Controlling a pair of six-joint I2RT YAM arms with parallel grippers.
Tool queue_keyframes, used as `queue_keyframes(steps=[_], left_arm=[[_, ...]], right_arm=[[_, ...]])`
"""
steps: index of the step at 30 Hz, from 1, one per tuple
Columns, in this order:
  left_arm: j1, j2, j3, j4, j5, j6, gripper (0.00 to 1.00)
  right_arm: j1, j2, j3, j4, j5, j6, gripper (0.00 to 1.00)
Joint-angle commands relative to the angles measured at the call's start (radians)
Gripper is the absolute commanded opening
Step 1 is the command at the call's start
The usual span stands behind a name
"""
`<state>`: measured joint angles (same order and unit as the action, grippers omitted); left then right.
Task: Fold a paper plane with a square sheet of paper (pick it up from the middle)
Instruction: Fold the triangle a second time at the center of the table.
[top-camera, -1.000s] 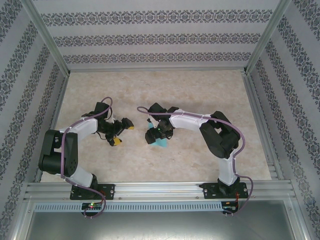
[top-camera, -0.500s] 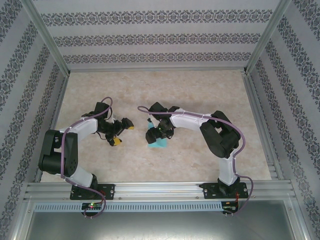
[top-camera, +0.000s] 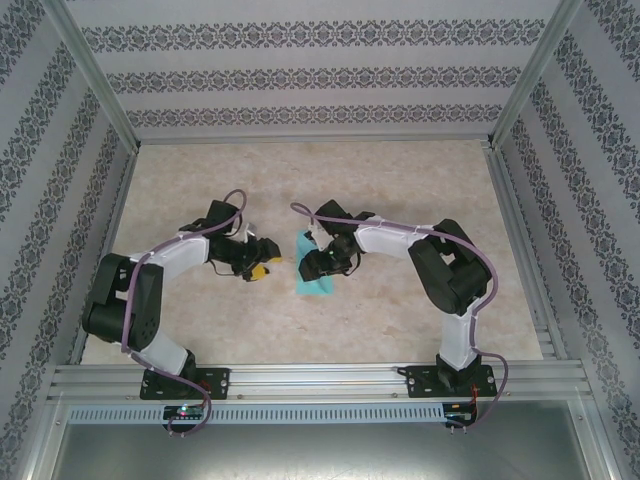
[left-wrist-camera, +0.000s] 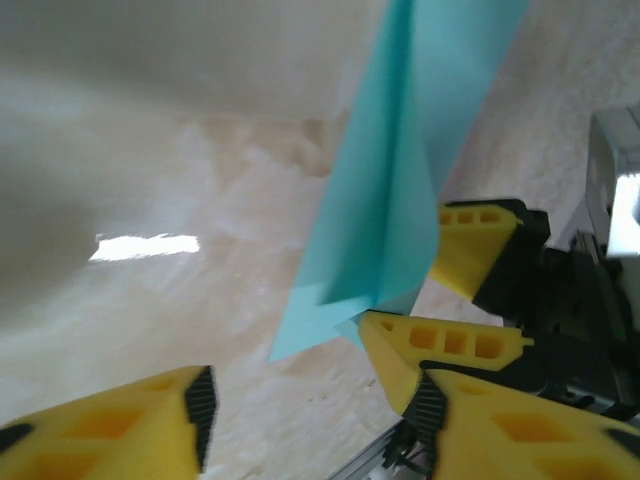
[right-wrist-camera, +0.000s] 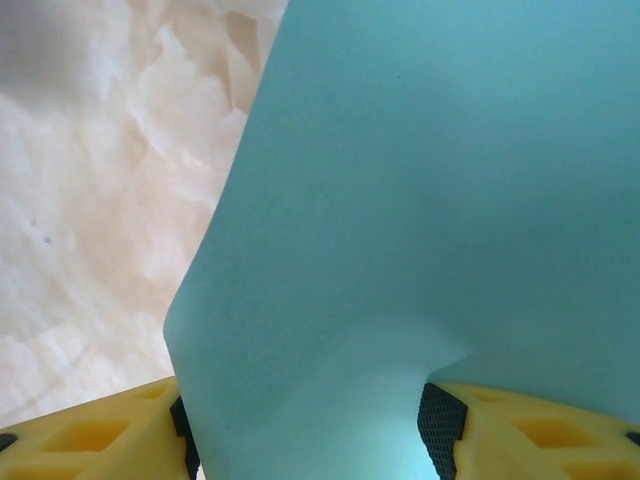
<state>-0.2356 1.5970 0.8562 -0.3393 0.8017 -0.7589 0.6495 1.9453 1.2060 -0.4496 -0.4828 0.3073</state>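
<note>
Covering most of the overhead frame: marbled beige table (top-camera: 420, 180). At its centre, a folded turquoise paper plane (left-wrist-camera: 385, 200), creased lengthwise and running to the top edge of the left wrist frame. Right gripper (right-wrist-camera: 310, 440) pinches its lower end, one finger on each side. Left gripper (left-wrist-camera: 315, 400) sits just beside it, fingers spread with nothing between them.

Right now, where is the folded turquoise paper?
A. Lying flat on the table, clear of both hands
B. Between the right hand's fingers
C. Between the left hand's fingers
B: in the right wrist view the folded paper runs down between the two yellow fingers of the right hand, while the left hand is open, with the paper beyond its fingertips.
</note>
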Motion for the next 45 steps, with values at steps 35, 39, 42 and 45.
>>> queue_keyframes(steps=[35, 39, 42, 45], left_arm=[[-0.144, 0.289, 0.057, 0.133, -0.047, -0.067, 0.0], [-0.144, 0.287, 0.063, 0.137, -0.04, -0.061, 0.0], [-0.143, 0.285, 0.069, 0.139, -0.03, -0.056, 0.0], [-0.145, 0.278, 0.073, 0.142, -0.022, -0.052, 0.0]], right_arm=[[-0.068, -0.111, -0.128, 0.293, -0.061, 0.158, 0.67], [-0.067, -0.101, -0.126, 0.245, 0.019, 0.176, 0.5], [-0.062, -0.067, -0.104, 0.195, 0.049, 0.167, 0.42], [-0.053, -0.03, -0.075, 0.161, 0.058, 0.162, 0.39]])
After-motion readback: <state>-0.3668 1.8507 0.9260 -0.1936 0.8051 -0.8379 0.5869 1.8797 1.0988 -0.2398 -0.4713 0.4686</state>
